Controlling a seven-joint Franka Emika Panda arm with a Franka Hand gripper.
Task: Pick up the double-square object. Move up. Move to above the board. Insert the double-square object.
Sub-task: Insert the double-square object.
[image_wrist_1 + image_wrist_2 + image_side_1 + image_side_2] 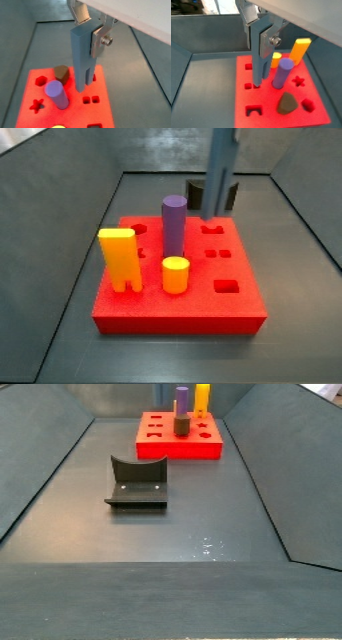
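Note:
My gripper (89, 36) is shut on the top of the double-square object (81, 57), a tall grey-blue post that hangs upright; both show in both wrist views, the gripper (260, 37) and the post (258, 57). The post's two legs end close over the red board (35, 94), by the pair of small square holes (91, 99). I cannot tell whether the legs touch the board. In a side view the post (218, 173) stands over the far part of the board (201, 310), and the gripper is out of view. The board also shows far off (201, 449).
On the board stand a purple cylinder (174, 223), a yellow-orange two-legged block (120, 258), a short yellow cylinder (175, 275) and a small dark block (288, 104). The fixture (136, 482) stands mid-floor. Grey walls ring the bin.

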